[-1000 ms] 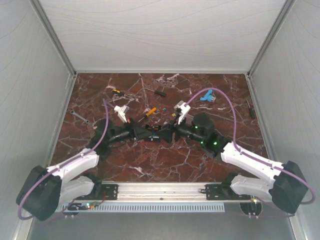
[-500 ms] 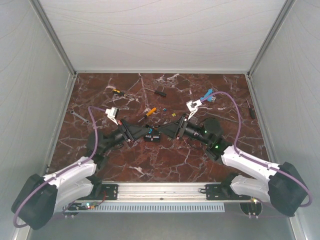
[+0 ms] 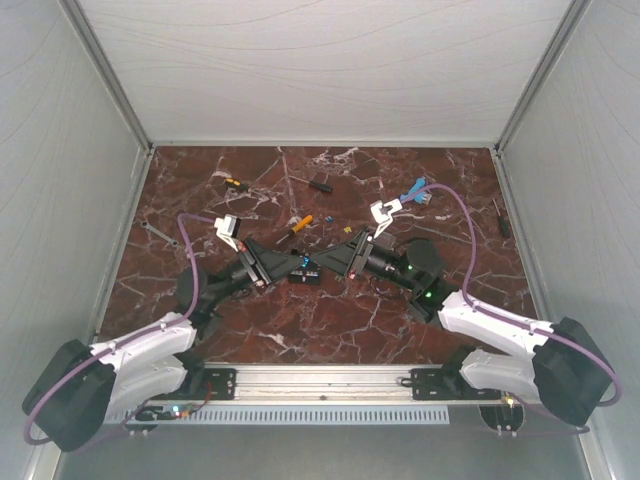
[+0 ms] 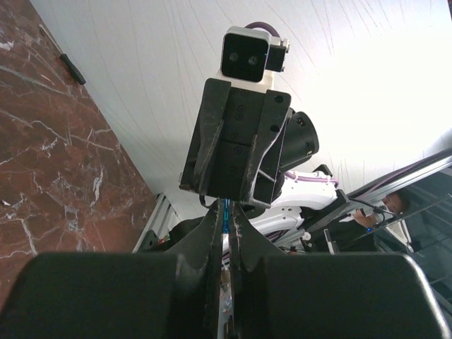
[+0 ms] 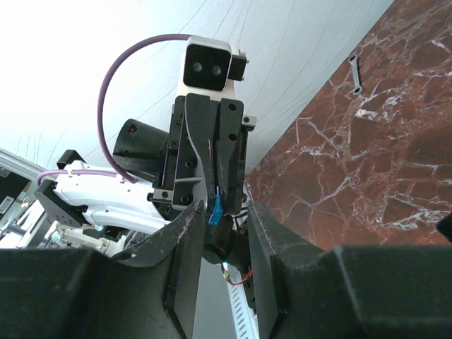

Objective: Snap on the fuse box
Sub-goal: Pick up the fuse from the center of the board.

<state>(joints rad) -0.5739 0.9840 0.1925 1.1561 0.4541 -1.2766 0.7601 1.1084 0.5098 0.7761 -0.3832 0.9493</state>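
From the top view I see both arms meeting nose to nose over the middle of the bench (image 3: 190,180), but the fingertips are too small there to read. The wrist cameras show them. On the left wrist view the left gripper (image 4: 226,214) is pinched tight on a thin blue piece (image 5: 215,210), of which only an edge-on sliver shows. The right wrist view gives me its flat face instead. It sticks out of the left fingertips, between the fingers of the right gripper (image 5: 225,212), whose jaws stand at a narrow gap on either side. I cannot tell whether they touch it.

The fuse box (image 3: 304,276) shows only from above. It is a small black square lying on the bench near its middle, just under the two meeting grippers, and neither holds it. I make out a speck of blue on it and nothing finer.

Toward the far edge lie an orange-handled screwdriver (image 3: 297,225), a small yellow-and-black bit (image 3: 233,183), a dark bit (image 3: 320,185) and a blue connector (image 3: 413,194). A wrench (image 3: 158,232) lies by the left edge and a dark tool (image 3: 502,218) by the right edge. The grippers partly overhang the box.
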